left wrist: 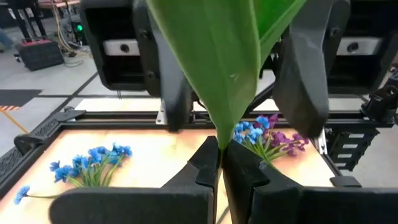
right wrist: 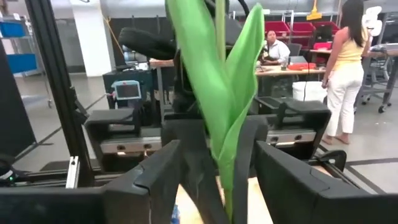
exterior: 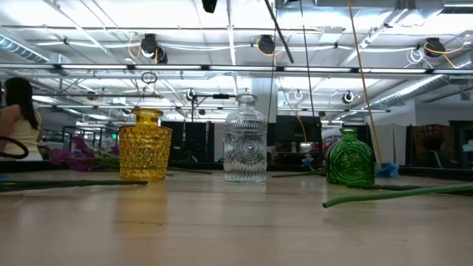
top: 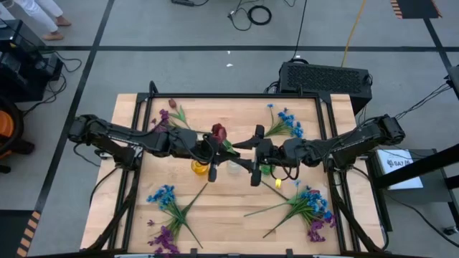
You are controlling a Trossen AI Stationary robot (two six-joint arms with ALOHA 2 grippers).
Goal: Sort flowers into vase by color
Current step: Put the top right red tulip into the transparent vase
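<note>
A dark red flower (top: pixel 219 132) with broad green leaves (left wrist: pixel 217 56) is held above the middle of the table. My left gripper (top: pixel 213 149) is shut on it. My right gripper (top: pixel 248 153) faces it from the table's right. It is open, one finger (right wrist: pixel 155 180) on each side of the leaves (right wrist: pixel 227 118), apart from them. Below stand a yellow vase (exterior: pixel 145 154), a clear vase (exterior: pixel 245 148) and a green vase (exterior: pixel 350 157), each on its base. Neither gripper shows in the low view. My left gripper pinches the flower between its two fingertips (left wrist: pixel 208 168), at the narrow base of a green leaf (left wrist: pixel 221 144). The fingers come about level from the table's left. The flower stands roughly upright above them, lifted clear of the table and vases.
Loose flowers lie on the table: blue ones (top: pixel 287 123) far right, purple ones (top: pixel 168 115) far left, and blue and purple bunches near left (top: pixel 165 201) and near right (top: pixel 312 206). Long stems (exterior: pixel 399 193) lie by the vases. People (right wrist: pixel 345 68) stand beyond the table.
</note>
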